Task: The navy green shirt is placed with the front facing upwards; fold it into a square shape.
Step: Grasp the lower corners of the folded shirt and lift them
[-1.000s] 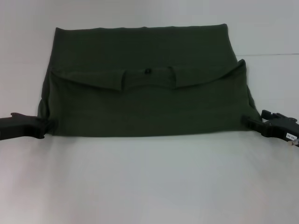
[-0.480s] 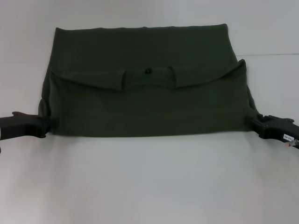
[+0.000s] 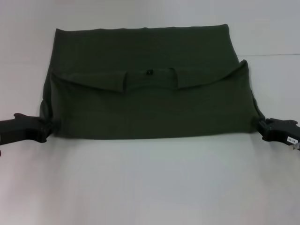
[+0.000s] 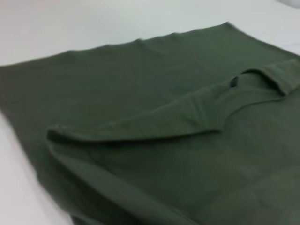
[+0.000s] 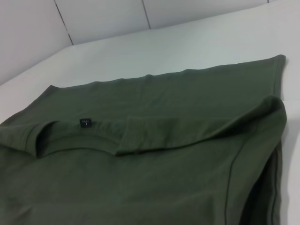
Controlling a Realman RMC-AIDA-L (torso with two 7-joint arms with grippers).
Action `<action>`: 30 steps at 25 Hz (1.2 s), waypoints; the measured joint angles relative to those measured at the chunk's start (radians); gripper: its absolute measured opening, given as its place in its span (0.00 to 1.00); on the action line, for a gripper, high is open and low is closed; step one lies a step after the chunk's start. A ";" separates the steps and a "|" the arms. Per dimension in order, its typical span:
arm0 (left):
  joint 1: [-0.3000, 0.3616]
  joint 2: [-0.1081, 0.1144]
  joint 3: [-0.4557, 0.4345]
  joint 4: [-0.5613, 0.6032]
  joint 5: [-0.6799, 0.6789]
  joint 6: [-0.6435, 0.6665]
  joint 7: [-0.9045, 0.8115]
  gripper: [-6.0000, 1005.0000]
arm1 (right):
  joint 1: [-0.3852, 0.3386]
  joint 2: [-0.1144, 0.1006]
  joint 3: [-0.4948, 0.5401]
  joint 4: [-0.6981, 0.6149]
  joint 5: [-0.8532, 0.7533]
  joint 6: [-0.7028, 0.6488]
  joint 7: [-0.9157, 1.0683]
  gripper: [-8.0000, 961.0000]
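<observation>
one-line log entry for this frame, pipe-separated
phase: mid-fold | olive green shirt: folded once, flat on table, neck label up | left gripper: at near-left corner | right gripper: at near-right corner

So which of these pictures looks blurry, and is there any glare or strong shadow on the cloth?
Head view: soft, even light, no glare on the dark olive-green cotton shirt, only a faint shadow along its near edge. Left wrist view: the shirt looks hazy, folds smeared. Right wrist view: sharpest, with stitching and the small dark neck label visible.

One olive green shirt (image 3: 147, 101), one neck label (image 5: 86, 123), two grippers
</observation>
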 joint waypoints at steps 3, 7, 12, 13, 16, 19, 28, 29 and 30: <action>0.024 -0.001 -0.003 0.007 -0.043 0.037 0.074 0.07 | -0.021 -0.001 0.000 -0.002 0.000 -0.034 -0.032 0.06; 0.075 -0.012 -0.004 0.053 -0.064 0.096 0.127 0.07 | -0.049 0.001 0.001 -0.003 0.000 -0.086 -0.077 0.05; 0.126 -0.033 -0.023 0.125 -0.072 0.166 0.146 0.08 | -0.103 0.003 0.010 0.002 0.005 -0.178 -0.169 0.06; 0.141 -0.037 -0.037 0.140 -0.074 0.195 0.166 0.08 | -0.113 0.003 0.011 0.004 0.005 -0.191 -0.183 0.06; 0.172 -0.041 -0.085 0.158 -0.075 0.275 0.244 0.08 | -0.151 0.004 0.012 0.009 0.006 -0.225 -0.231 0.06; 0.202 -0.043 -0.153 0.160 -0.075 0.366 0.342 0.08 | -0.185 0.006 0.012 0.012 0.007 -0.253 -0.277 0.06; 0.309 -0.064 -0.216 0.166 -0.067 0.543 0.601 0.09 | -0.296 0.006 0.012 0.013 0.007 -0.386 -0.403 0.06; 0.317 -0.066 -0.219 0.166 -0.067 0.544 0.615 0.09 | -0.308 0.006 0.013 0.013 0.007 -0.402 -0.421 0.05; 0.324 -0.068 -0.223 0.166 -0.066 0.545 0.627 0.10 | -0.320 0.006 0.013 0.013 0.007 -0.416 -0.435 0.05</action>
